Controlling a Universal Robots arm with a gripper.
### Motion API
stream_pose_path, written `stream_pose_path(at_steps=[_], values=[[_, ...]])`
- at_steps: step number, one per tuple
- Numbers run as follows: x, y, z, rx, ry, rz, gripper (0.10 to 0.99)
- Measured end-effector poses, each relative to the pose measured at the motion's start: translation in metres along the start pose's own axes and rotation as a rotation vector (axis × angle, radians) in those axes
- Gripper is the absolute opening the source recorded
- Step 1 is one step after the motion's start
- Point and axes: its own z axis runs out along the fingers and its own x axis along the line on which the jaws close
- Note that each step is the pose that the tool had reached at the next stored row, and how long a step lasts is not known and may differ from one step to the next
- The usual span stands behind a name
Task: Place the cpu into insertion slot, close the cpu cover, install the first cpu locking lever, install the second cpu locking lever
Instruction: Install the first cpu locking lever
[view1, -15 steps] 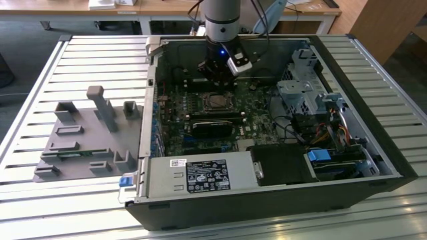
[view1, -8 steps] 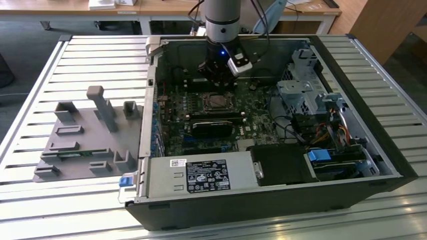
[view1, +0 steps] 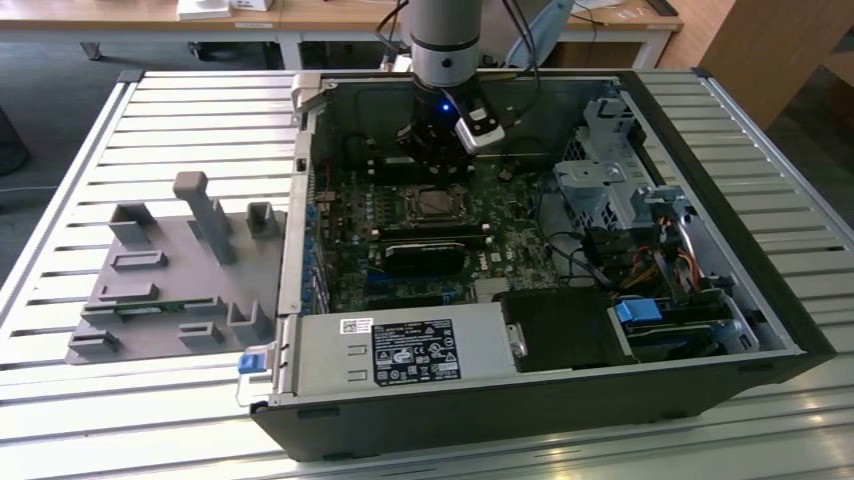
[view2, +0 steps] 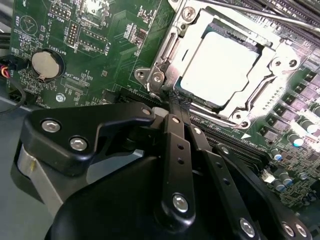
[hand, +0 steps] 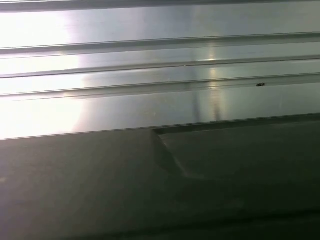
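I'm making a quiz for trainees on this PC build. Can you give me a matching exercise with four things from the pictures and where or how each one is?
Things:
1. cpu
2. cpu cover
3. coin battery
4. grey fixture

Places or states:
A. round, silvery, on the green board away from the socket
B. outside the case, at the exterior view's left
C. seated in the socket, metal top showing
D. closed down around the chip

Pairs: 1-C, 2-D, 3-A, 4-B

I work in a lab or workshop: an opened computer case (view1: 534, 260) lies on a slatted metal counter (view1: 160, 120) beside a grey parts fixture (view1: 160, 290), with wooden desks (view1: 334, 15) standing behind me.
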Motion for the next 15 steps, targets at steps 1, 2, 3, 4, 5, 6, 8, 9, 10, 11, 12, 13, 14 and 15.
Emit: stream_pose_path(at_steps=[1, 2, 3, 4, 5, 6, 8, 9, 10, 11, 12, 13, 14, 15], values=[[0.0, 0.0001, -0.0001, -0.001, 0.0, 0.0, 0.106], [-0.0001, 0.0002, -0.0005, -0.001, -0.0003, 0.0, 0.106], [-0.0002, 0.0003, -0.0014, -0.002, -0.0008, 0.0, 0.106], [-0.0004, 0.0005, -0.0023, -0.003, -0.0013, 0.0, 0.106], [-0.0006, 0.0005, -0.0042, -0.003, -0.001, 0.0, 0.106], [-0.0007, 0.0004, -0.0066, -0.002, -0.0005, 0.0, 0.106], [-0.001, 0.0003, -0.0117, -0.002, -0.0006, 0.0, 0.106], [-0.0011, 0.0003, -0.0142, -0.001, -0.0003, 0.0, 0.106], [-0.0013, 0.0003, -0.016, -0.001, -0.0003, 0.0, 0.106], [-0.0013, 0.0003, -0.0167, -0.001, -0.0003, 0.0, 0.106], [-0.0013, 0.0003, -0.0166, -0.001, -0.0005, 0.0, 0.106], [-0.0013, 0.0002, -0.0166, -0.001, -0.0005, 0.0, 0.106], [-0.0014, -0.0001, -0.0167, -0.001, -0.0005, 0.0, 0.106], [-0.0014, -0.0004, -0.0167, -0.001, -0.0004, 0.0, 0.106]])
